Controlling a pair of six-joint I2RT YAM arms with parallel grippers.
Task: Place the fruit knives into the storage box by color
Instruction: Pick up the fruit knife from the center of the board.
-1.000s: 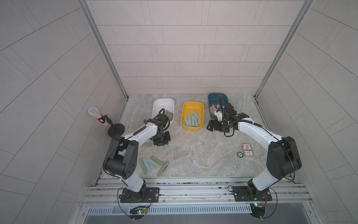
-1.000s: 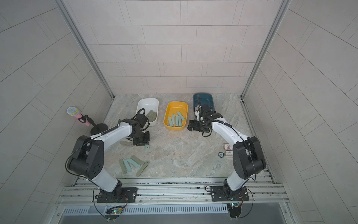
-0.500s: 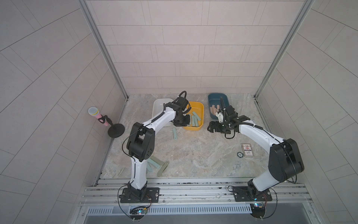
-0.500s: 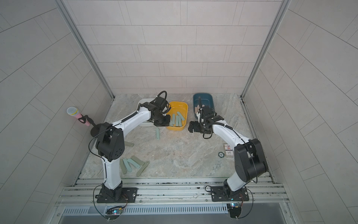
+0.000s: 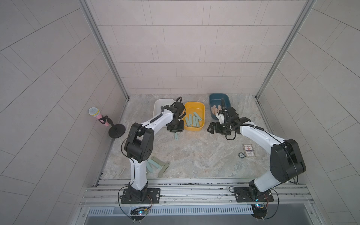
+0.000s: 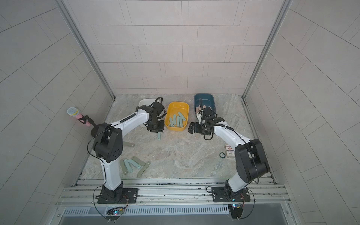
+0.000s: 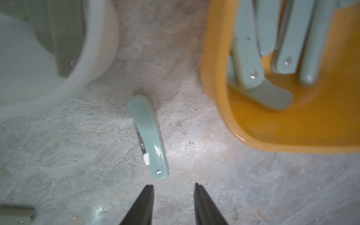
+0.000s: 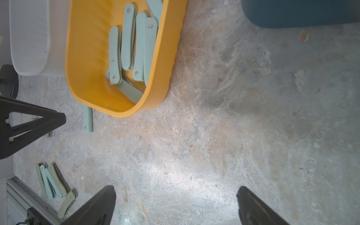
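On tabletop (image 5: 194,155), betw white box (image 5: 161,103) and yellow box (image 5: 191,109): one loose teal knife (image 7: 149,136), flat on marble, outside both boxes, nearer yellow box's corner, touching neither. Rivet end twd L gripper (image 7: 173,186); tips just short of that end, no contact visible. L jaws narrowly apart, nothing betw them. In both top views, same knife poking out from under L gripper head, just beside yellow box's near-L corner.

Inside yellow box: batch of teal knives (image 8: 128,44), approx parallel, overlapping, one lying crosswise under the rest. Inside white box: olive knives (image 7: 62,29), blurred, count unclear, against wall nearest the loose knife. Blue box (image 5: 216,97) on R side of yellow box, apart from it; peach knives (image 5: 215,110) at its near end, partly hidden by R arm.

R gripper (image 8: 175,188): jaws spread wide, empty, above bare marble in front of gap betw yellow and blue boxes. Tip-to-table contact: cannot tell.

Close to L arm base: loose pile of knives (image 6: 134,165), olive + teal mixed, overlapping, well apart from all boxes. One more olive knife (image 6: 128,144) alone beside L arm's elbow, visible in a top view and partly in L wrist view.

R-arm side of table: printed card (image 5: 248,150) w/ small black disc (image 5: 241,155) just beside it. By L wall: pink toy mic (image 5: 97,115) tilted on black stand
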